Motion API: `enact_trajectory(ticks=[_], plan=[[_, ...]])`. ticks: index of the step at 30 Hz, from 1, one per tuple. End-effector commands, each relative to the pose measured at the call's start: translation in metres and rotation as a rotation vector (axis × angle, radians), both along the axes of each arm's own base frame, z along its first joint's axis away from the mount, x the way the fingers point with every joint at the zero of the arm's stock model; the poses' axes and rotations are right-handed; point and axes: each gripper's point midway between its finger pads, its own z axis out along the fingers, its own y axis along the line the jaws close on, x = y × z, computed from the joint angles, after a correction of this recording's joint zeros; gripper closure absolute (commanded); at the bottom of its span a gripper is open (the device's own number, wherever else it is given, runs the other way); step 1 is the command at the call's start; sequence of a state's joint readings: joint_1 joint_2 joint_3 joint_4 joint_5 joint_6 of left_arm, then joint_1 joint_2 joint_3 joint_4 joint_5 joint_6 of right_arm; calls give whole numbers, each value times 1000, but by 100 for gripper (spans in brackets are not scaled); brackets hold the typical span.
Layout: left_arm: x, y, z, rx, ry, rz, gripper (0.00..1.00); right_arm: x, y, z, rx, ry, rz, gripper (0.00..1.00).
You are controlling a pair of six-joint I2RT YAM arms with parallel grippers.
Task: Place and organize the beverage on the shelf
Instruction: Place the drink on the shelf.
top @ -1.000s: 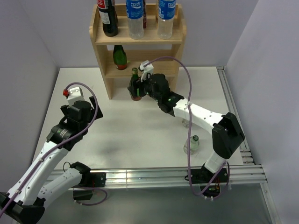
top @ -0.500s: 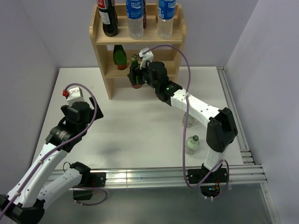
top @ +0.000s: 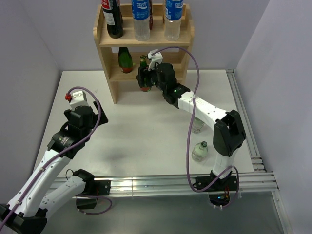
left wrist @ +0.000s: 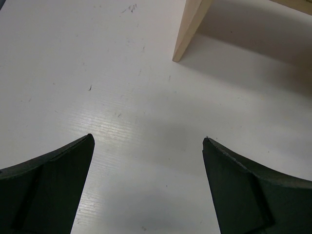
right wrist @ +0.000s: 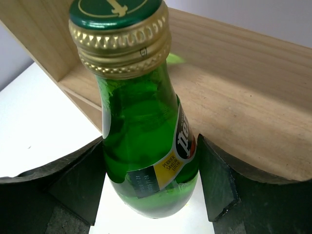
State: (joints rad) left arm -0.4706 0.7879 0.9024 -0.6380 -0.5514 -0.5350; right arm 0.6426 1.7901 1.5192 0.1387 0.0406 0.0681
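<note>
The shelf is light wood and stands at the back of the table. My right gripper is shut on a green glass Perrier bottle, the beverage, held upright in the air at the front of the middle tier. In the right wrist view both black fingers press the bottle's lower body, with my right gripper close to the shelf board. My left gripper is open over bare table, near the shelf's left leg, and holds nothing.
The top tier carries a dark cola bottle and two clear water bottles. A green bottle stands on the middle tier's left. Two clear bottles stand on the table under my right arm.
My right gripper has carried the green bottle up and back, from in front of the shelf's foot to the middle tier's front. The left arm has not moved.
</note>
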Motion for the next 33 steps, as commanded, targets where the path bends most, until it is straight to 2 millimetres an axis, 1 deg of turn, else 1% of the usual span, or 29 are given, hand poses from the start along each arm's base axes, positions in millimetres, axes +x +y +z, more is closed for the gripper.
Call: enact_trajectory(ticks=[1, 8, 10, 11, 14, 15, 17, 18, 22, 23, 28, 29, 33], plan=[[4, -2, 5, -13, -31, -12, 1, -11, -10, 134, 244, -293, -4, 100], [4, -4, 5, -17, -32, -21, 0, -14, -15, 147, 256, -318, -12, 100], [4, -4, 4, -16, -28, -21, 1, -20, -17, 154, 272, -327, -2, 100], [4, -4, 4, -16, -28, -21, 1, -24, -19, 161, 285, -343, 1, 100], [3, -4, 4, -15, -28, -24, 1, -22, -21, 160, 278, -347, -16, 100], [4, -4, 4, -17, -28, -22, 0, -21, -23, 163, 274, -357, -22, 100], [3, -4, 4, -17, -29, -26, 1, -19, -20, 157, 266, -342, -14, 100], [3, -5, 5, -21, -32, -30, 0, -18, -18, 162, 269, -346, -9, 100], [3, -6, 4, -20, -27, -32, 1, -7, -14, 156, 251, -340, -16, 100], [3, -5, 4, -21, -28, -32, 0, -2, -12, 149, 239, -329, -18, 100], [3, -5, 5, -22, -33, -35, 1, 8, -12, 142, 213, -345, -39, 100], [2, -6, 5, -24, -33, -37, 0, 11, -11, 138, 203, -339, -41, 100], [3, -6, 4, -23, -30, -37, 0, 17, -12, 134, 194, -346, -52, 100]])
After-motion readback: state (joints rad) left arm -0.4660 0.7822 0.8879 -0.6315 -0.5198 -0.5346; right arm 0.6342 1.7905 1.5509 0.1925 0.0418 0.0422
